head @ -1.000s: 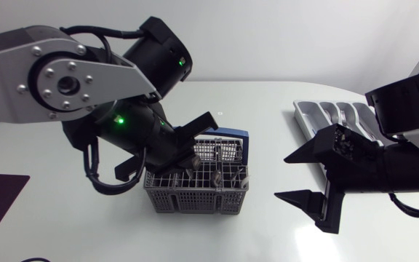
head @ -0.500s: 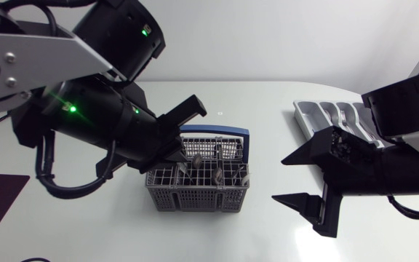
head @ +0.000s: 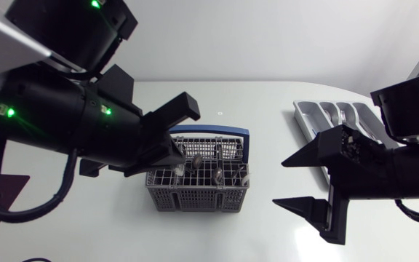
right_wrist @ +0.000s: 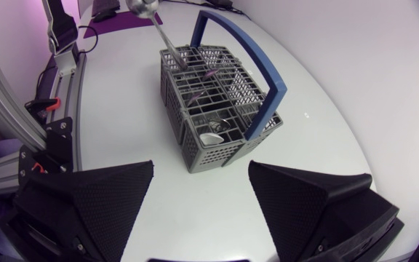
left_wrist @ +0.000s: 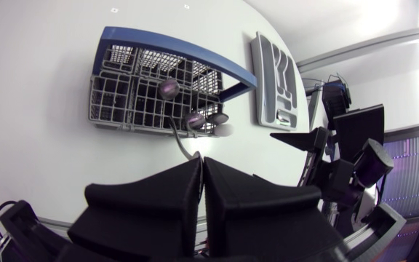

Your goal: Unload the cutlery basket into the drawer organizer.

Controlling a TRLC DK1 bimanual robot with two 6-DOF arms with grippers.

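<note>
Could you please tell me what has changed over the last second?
The left gripper, shut on a spoon, rose from the cutlery basket, drawing the spoon upward. The right gripper stayed open beside the basket; basket and drawer organizer did not move.

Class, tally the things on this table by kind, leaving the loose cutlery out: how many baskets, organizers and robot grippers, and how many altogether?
Cutlery basket: 1
Drawer organizer: 1
Grippers: 2 (left gripper, right gripper)
Total: 4
</note>
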